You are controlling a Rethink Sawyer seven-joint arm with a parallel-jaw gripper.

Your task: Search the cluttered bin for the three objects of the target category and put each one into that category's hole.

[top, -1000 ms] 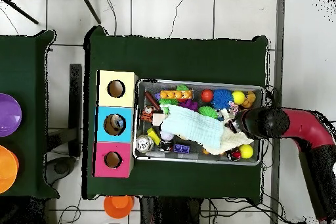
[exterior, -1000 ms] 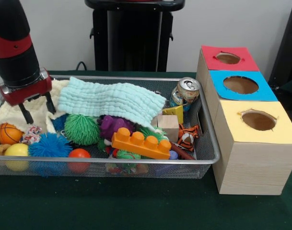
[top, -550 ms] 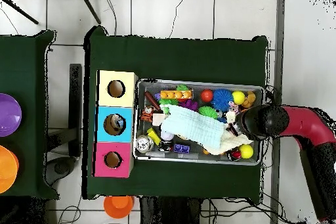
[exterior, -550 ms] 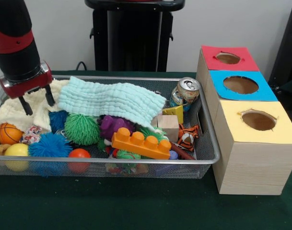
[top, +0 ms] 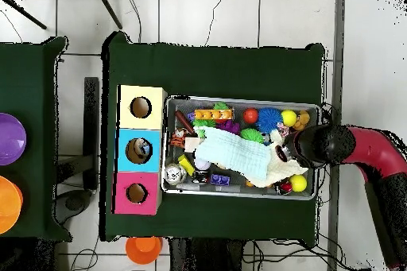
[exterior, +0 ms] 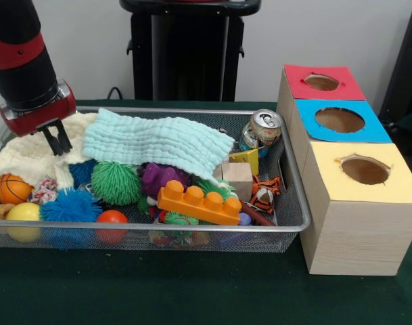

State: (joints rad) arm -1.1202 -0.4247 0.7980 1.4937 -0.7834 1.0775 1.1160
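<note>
Nearest the camera, on the green tabletop (exterior: pixel 158 291), the wire bin (exterior: pixel 192 233) holds the clutter: an orange toy brick (exterior: pixel 200 203) at its front, a blue spiky ball (exterior: pixel 69 206) and a green spiky ball (exterior: pixel 116 182) behind, then a mint cloth (exterior: pixel 158 142) and a cream cloth (exterior: pixel 30 157). Beside the bin stand the yellow (exterior: pixel 364 170), blue (exterior: pixel 339 120) and red (exterior: pixel 321 82) holes. Farther back, the hand (exterior: pixel 57 141) has risen since half a second ago and its fingers, then spread wide, are now pinched together above the cream cloth, holding nothing visible
</note>
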